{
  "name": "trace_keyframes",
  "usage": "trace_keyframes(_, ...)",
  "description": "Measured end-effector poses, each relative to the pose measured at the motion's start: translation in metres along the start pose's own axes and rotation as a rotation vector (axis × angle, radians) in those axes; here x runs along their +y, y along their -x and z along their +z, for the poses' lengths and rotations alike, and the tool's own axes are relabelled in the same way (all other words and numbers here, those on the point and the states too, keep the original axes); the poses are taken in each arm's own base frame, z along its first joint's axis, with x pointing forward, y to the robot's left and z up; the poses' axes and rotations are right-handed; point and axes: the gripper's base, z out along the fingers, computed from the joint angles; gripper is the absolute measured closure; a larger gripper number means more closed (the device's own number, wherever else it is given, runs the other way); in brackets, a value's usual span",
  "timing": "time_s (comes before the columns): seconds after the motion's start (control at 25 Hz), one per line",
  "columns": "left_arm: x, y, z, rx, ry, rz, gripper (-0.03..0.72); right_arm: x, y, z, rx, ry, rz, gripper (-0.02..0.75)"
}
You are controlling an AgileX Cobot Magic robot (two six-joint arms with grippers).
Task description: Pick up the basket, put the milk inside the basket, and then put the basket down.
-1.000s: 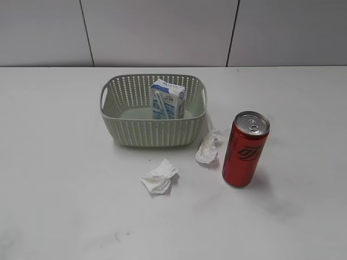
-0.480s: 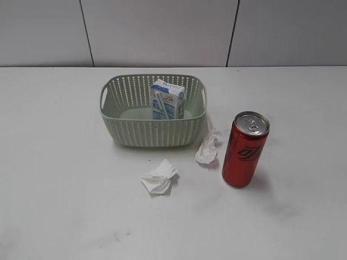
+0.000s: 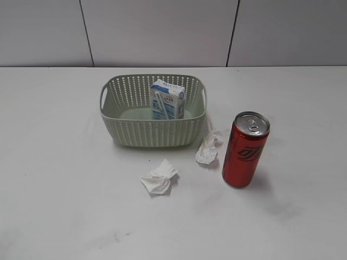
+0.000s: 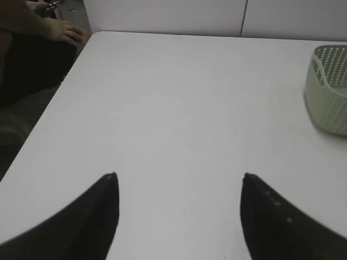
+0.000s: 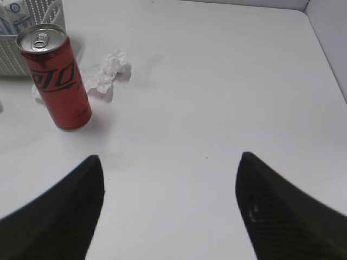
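Observation:
The sage-green basket (image 3: 130, 132) stands on the white table, and the white and blue milk carton (image 3: 167, 99) stands upright inside it. The basket's end shows at the right edge of the left wrist view (image 4: 328, 89). A corner of the basket (image 5: 46, 11) and the milk (image 5: 12, 16) show at the top left of the right wrist view. My left gripper (image 4: 179, 176) is open and empty over bare table, far left of the basket. My right gripper (image 5: 171, 157) is open and empty over bare table, right of the can. Neither gripper shows in the exterior view.
A tall red soda can (image 3: 244, 149) stands right of the basket, also in the right wrist view (image 5: 54, 76). Crumpled tissues lie in front of the basket (image 3: 159, 177) and beside the can (image 3: 207, 149). A person's hand (image 4: 62, 30) is past the table's left edge.

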Motion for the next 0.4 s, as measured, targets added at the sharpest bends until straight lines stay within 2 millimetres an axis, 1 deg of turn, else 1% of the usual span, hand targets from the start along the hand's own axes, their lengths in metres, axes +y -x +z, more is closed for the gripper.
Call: trace_keyframes(0.4, 0.0000, 0.0000, 0.0000, 0.000, 0.003, -0.001, 0.179, 0.0000, 0.0001, 0.0000, -0.001, 0.000, 0.000, 0.146)
